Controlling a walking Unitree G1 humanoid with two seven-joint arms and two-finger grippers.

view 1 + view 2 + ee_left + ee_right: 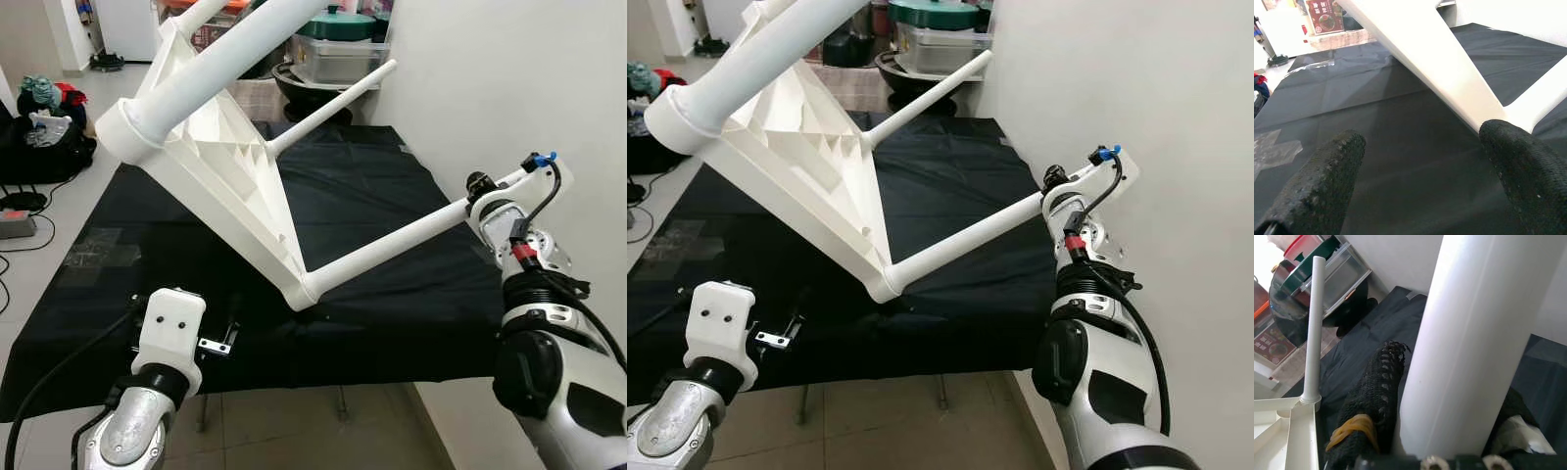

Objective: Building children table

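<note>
Your right claw [1449, 450] is clamped on a table leg [392, 245] at three o'clock; the tilted tabletop [220, 186] rests one corner on the surface [392, 304]. Your left claw [1420, 181], spread empty, should steady that corner.

Table tipped on the cloth before me

The tabletop [220, 162] stands tilted on the cloth [392, 294], one corner touching it, legs pointing out. My right gripper [1449, 431] clamps around the end of the near leg [392, 245] at my right, beside the wall [509, 88]. My left gripper [1420, 186] hangs open near the cloth's front edge, just before the resting corner. Bins [338, 49] sit behind the cloth; bags [44, 122] lie far left.
</note>
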